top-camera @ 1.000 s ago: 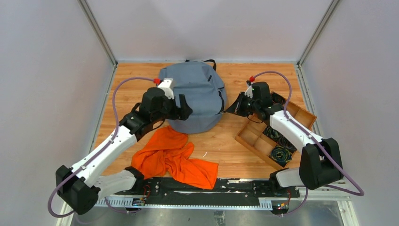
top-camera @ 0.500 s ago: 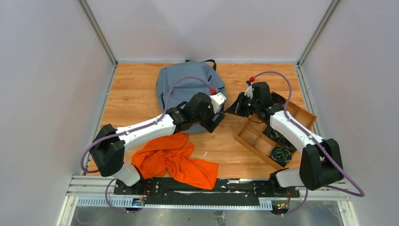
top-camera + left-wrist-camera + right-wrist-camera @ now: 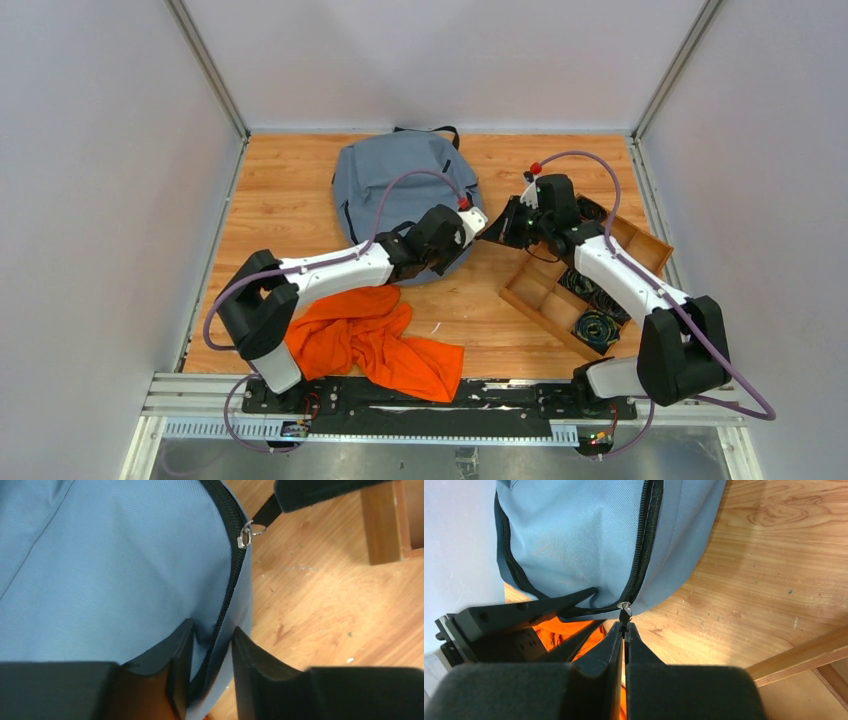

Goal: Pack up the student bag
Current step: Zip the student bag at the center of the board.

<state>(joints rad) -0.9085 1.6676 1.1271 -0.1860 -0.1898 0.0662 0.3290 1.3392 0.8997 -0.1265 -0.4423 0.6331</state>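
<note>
My two arms in white shells with chunky black joints, purple cable looping over each, red connector cap near both wrists, left gripper (image 3: 210,650) black with wedge-shaped fingers, right gripper (image 3: 624,630) the same matte black, black base rail with small lit indicators

A crumpled orange cloth (image 3: 372,338) is being seen lying on the wooden table (image 3: 290,190) near its front edge, while a compartmented wooden tray (image 3: 585,290) is sitting angled at the right, rolled-up dark patterned cloths being held in its compartments.
</note>
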